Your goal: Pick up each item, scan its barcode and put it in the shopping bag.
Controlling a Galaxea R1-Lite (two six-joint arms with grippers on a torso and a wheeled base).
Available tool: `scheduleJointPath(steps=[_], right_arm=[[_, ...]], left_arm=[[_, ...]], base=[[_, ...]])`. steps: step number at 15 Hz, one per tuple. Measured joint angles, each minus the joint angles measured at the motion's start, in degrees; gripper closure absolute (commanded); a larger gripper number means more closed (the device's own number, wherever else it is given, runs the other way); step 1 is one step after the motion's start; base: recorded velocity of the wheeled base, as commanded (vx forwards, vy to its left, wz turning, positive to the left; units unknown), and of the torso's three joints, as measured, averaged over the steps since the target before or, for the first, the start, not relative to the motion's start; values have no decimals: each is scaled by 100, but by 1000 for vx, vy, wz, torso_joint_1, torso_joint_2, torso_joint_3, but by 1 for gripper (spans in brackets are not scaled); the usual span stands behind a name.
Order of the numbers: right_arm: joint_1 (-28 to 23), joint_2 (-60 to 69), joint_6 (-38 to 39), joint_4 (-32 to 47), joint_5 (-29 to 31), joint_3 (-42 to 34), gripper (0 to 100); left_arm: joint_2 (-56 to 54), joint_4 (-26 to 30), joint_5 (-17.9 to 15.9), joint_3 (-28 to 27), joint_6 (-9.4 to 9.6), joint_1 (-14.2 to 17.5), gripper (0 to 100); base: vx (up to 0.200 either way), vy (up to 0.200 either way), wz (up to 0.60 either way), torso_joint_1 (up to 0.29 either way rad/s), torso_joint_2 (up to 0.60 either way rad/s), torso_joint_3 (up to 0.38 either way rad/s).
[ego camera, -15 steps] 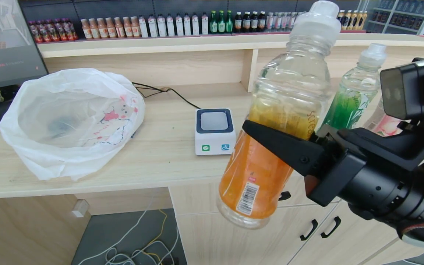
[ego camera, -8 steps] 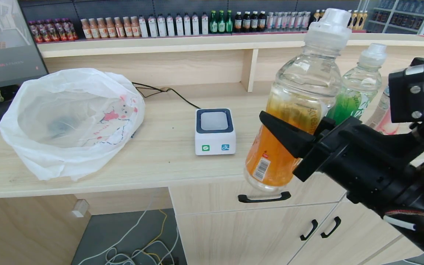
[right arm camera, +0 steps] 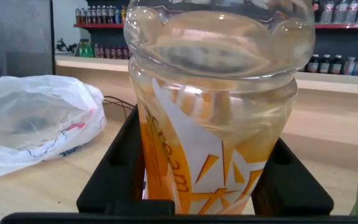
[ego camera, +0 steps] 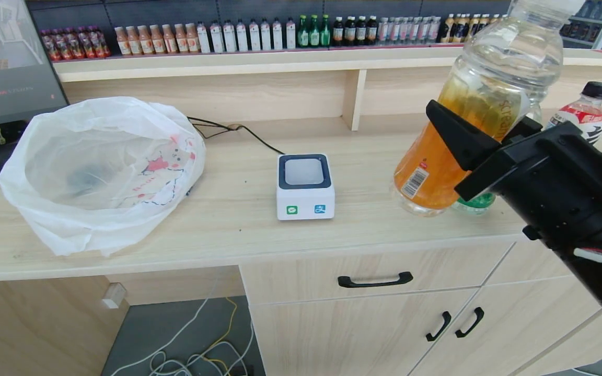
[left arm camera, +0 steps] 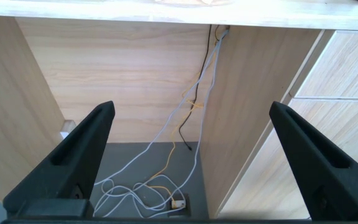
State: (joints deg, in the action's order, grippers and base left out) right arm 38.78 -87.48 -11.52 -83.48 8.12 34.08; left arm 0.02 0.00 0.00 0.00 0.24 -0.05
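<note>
Head view: right pincer [ego camera: 468, 112] pinches bottle [ego camera: 431, 162], barcode [ego camera: 415, 181] outward; left pincer [left arm camera: 191, 112] spread, likely low.

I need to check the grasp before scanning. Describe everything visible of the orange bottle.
The orange bottle is clear plastic, orange over its lower half, with a white barcode near the base facing the head camera. It tilts, top leaning to the robot's right, over the counter. The right gripper clamps its middle between black fingers.
</note>
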Motion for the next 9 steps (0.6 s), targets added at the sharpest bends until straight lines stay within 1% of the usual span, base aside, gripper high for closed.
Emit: scheduleJointPath(steps=[5, 9], right_arm=[[-102, -221, -49, -93, 2, -18, 100], [-107, -277, -44, -82, 110, 34, 100]], left_arm=[[0, 0, 0, 0, -13, 2, 0], [0, 0, 0, 0, -13, -2, 0]], base=[[0, 0, 0, 0, 0, 0], [0, 200, 0, -1, 2, 2]])
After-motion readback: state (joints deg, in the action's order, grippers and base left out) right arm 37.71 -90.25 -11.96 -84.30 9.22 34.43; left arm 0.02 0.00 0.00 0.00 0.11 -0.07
